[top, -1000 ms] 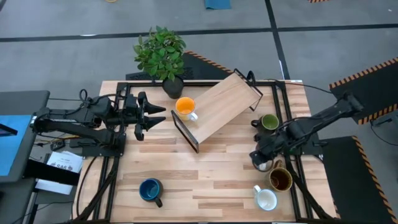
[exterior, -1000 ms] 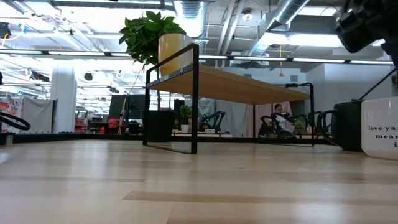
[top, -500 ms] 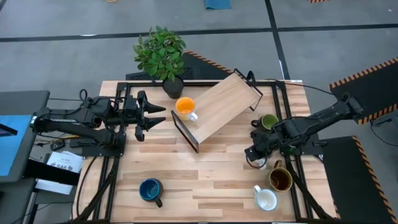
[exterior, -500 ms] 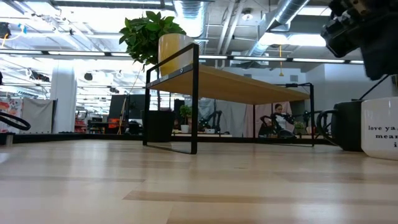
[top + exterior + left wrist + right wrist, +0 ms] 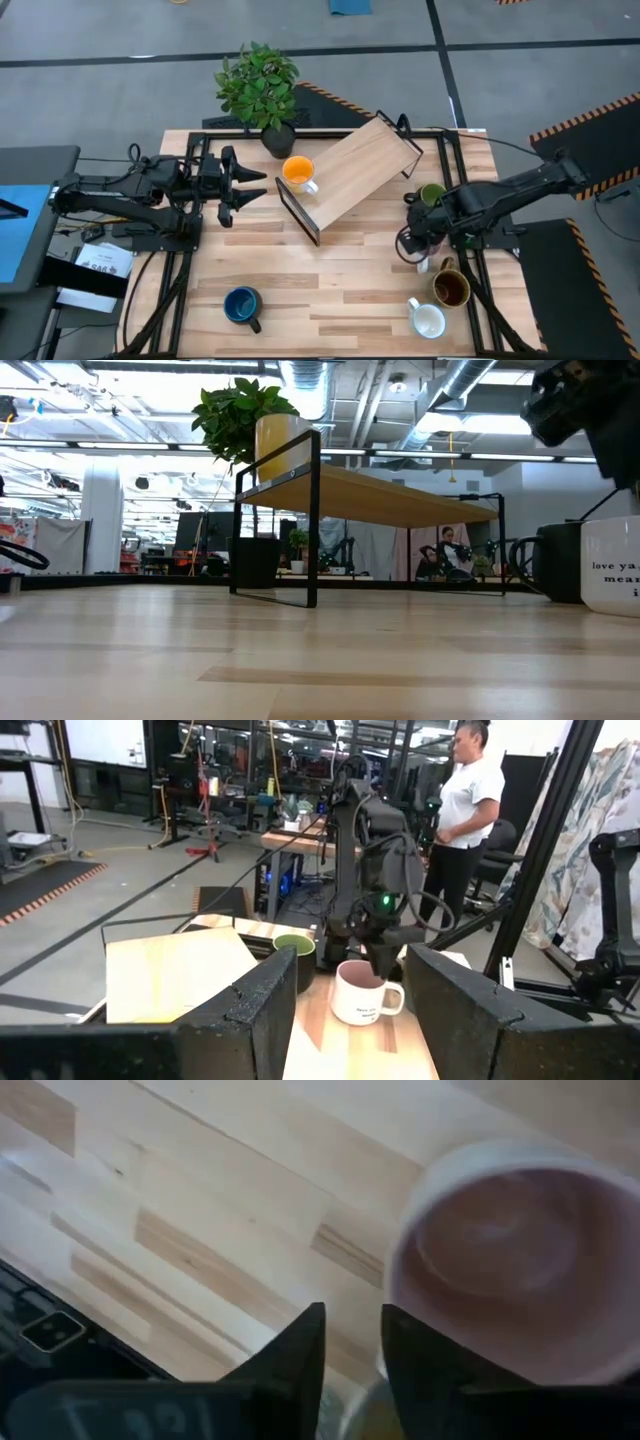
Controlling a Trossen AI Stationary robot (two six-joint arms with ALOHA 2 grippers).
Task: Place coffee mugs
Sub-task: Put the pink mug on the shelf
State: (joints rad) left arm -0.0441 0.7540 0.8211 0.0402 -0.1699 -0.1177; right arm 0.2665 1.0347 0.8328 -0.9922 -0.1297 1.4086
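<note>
hovering over the pink mug (image 5: 505, 1260) at the table's right side, the right gripper (image 5: 408, 243) has its fingers nearly closed w/ nothing between them. spread them wider, drop one inside the rim, then pinch. green mug (image 5: 433, 196) sits just behind, brown mug (image 5: 451, 288) and white mug (image 5: 428, 320) nearer; keep clear. left gripper (image 5: 252, 190) waits far left, fingers apart. shelf (image 5: 350, 175) stands mid-table.

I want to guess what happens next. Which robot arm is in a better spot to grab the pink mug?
The right. Its tool hangs right over the pink mug, while the left tool waits across the table.
</note>
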